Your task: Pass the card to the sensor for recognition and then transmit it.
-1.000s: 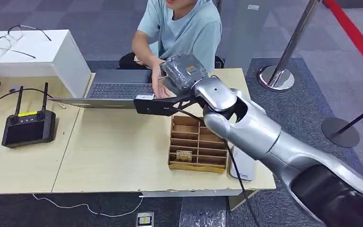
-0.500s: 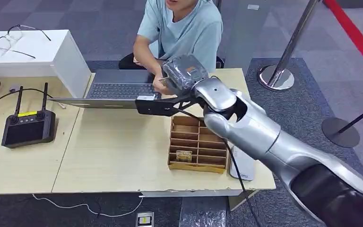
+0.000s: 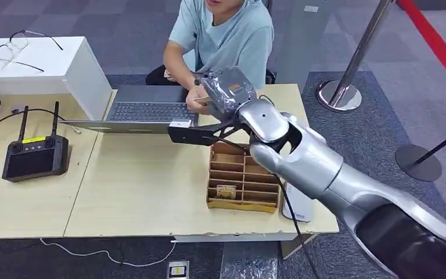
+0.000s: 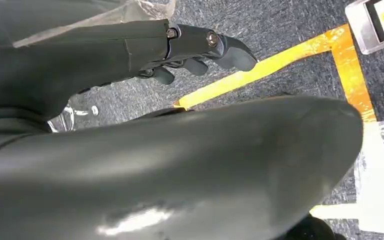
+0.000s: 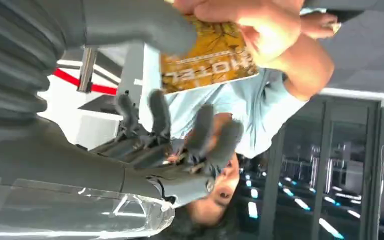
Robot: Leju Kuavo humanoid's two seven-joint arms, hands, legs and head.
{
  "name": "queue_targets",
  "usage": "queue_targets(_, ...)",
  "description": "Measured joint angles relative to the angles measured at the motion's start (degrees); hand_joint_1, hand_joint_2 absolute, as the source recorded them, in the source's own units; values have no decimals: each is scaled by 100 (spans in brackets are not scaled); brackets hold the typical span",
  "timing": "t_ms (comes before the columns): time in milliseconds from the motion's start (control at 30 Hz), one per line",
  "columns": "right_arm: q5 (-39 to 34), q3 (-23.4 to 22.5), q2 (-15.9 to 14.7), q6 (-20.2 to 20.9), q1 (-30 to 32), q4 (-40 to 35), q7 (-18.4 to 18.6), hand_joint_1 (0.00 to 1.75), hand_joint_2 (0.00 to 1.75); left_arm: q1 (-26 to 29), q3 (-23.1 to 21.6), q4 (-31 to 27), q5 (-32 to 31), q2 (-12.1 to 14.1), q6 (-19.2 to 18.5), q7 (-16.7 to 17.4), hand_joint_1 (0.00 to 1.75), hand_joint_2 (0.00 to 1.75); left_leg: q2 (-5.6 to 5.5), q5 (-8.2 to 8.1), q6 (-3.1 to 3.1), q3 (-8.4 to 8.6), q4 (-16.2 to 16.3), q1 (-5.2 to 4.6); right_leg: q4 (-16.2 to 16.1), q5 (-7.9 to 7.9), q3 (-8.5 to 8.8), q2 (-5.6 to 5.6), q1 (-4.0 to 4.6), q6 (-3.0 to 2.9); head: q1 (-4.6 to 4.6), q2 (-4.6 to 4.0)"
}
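My right hand (image 3: 227,87), wrapped in clear plastic, is stretched over the table's far edge toward a seated person (image 3: 226,35). A yellow card (image 5: 207,57) printed with "HOTEL" lies under my thumb (image 5: 135,22), and my darker fingers (image 5: 180,125) are spread beside it. The person's hand (image 5: 260,25) grips the card's other end. From the head view the card (image 3: 202,100) shows as a thin edge at my hand's side. A flat white device (image 3: 298,204) lies on the table beside the compartment box. My left hand (image 4: 200,47) hangs over the floor and holds nothing.
A cardboard box (image 3: 244,174) with several compartments stands under my right arm, one card (image 3: 226,190) in its front row. An open laptop (image 3: 145,110), a black controller (image 3: 35,156) and a white case (image 3: 40,67) with glasses sit to the left. Stanchion posts (image 3: 340,96) stand to the right.
The person's hand has lifted off the laptop and taken hold of the card at my right hand. My right hand has stayed in place.
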Motion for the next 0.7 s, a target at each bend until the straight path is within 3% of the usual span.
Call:
queue_targets(133, 94, -18, 2, -202, 14, 15, 65, 0, 175, -7, 0, 0, -7, -7, 31, -26, 0, 0, 0, 0, 0, 1, 0, 0, 0, 0, 0, 0, 0, 0, 0, 0)
queue_targets(467, 254, -140, -74, -241, 31, -111, 273, 0, 175, -2, -2, 0, 6, -11, 42, 2, 0, 0, 1, 0, 0, 0, 0, 0, 0, 0, -4, 0, 0, 0, 0, 0)
queue_targets(700, 254, -411, -584, -29, 348, -748, 728, 0, 175, 20, -11, 0, 37, -9, 37, 22, 0, 0, 0, -1, 1, -1, 3, -1, -2, 0, -5, 1, -3, 0, -2, 0)
